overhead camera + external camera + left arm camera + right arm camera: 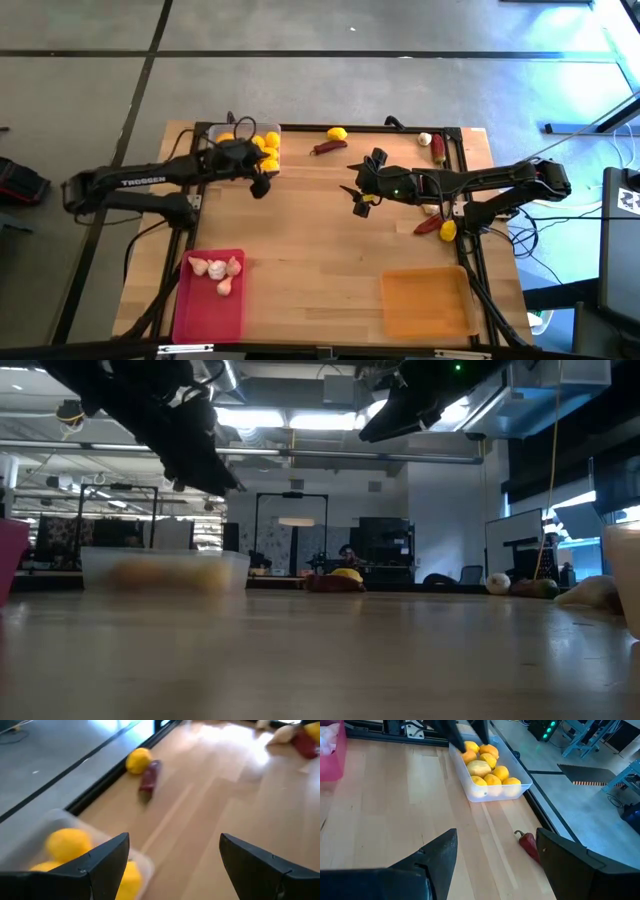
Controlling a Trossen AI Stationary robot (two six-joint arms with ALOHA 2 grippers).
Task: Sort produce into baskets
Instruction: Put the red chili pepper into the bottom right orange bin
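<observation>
Yellow lemons (487,770) fill the clear basket (218,134), garlic (219,271) the pink one (205,318). Left gripper (262,186) and right gripper (358,200), both spread empty, hover mid-table; chili (327,147) and loose lemon (337,133) await sorting.

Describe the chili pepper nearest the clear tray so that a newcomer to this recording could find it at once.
Start at the clear tray of yellow fruits at the table's far edge, under the left gripper. Just beside it toward the right arm's side, a dark red chili pepper lies on bare wood. It lies right next to a single loose lemon; the other chilies lie further right.
</observation>
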